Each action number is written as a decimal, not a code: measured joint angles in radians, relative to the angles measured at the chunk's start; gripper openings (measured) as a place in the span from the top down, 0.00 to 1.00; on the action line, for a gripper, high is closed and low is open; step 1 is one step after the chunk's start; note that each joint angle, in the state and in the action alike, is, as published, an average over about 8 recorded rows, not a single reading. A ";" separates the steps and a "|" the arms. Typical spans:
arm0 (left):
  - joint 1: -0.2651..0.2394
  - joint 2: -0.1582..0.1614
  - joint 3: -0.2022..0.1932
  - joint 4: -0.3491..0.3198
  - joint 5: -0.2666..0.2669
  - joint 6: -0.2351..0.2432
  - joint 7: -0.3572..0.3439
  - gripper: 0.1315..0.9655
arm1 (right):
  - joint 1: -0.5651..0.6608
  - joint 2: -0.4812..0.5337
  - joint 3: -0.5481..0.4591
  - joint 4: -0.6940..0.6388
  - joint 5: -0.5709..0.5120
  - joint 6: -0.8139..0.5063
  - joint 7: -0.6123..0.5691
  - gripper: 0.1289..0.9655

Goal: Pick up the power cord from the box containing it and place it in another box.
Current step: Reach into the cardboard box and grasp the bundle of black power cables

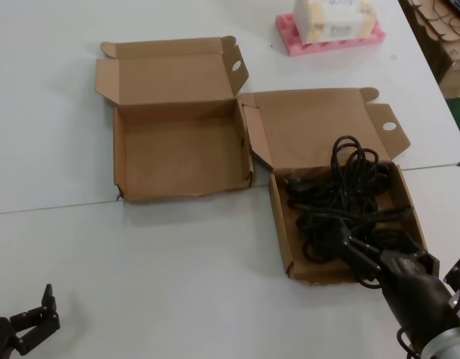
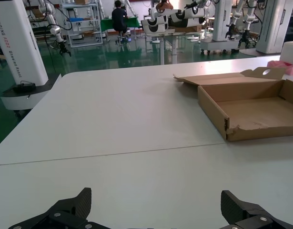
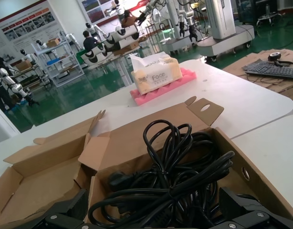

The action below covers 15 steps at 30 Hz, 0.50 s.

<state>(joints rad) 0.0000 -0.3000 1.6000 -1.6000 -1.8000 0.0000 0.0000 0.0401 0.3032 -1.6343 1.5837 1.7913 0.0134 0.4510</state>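
Note:
The plain-lidded box [image 1: 280, 224] stands on the right and holds a tangle of black cables [image 1: 342, 202] with a moulded plug [image 1: 291, 182] at its far left corner. I cannot single out one power cord in the tangle. My right gripper [image 1: 355, 250] is open and low over the box's near side. In the right wrist view its fingers [image 3: 65, 212] stand on either side of the cables [image 3: 179, 176]. The other box [image 1: 177, 161], with a creased lid strip, is empty on the left and also shows in the left wrist view [image 2: 253, 107]. My left gripper [image 1: 37, 314] is open and parked at the near left.
A pink foam tray with a tissue pack [image 1: 330, 30] stands at the back, right of centre. Stacked cardboard [image 1: 439, 30] lies off the far right corner. A seam between two tabletops [image 1: 50, 207] runs across. The table's right edge [image 1: 458, 161] is close to the cable box.

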 joint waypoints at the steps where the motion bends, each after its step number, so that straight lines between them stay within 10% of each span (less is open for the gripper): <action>1: 0.000 0.000 0.000 0.000 0.000 0.000 0.000 0.00 | 0.000 0.000 0.000 0.000 0.000 0.000 0.000 0.00; 15: 0.000 0.000 0.000 0.000 0.000 0.000 0.000 0.00 | 0.009 0.010 -0.004 0.000 0.009 0.007 0.000 0.00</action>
<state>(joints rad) 0.0000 -0.3000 1.6000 -1.6000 -1.8000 0.0000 0.0000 0.0495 0.3130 -1.6382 1.5841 1.8003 0.0204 0.4510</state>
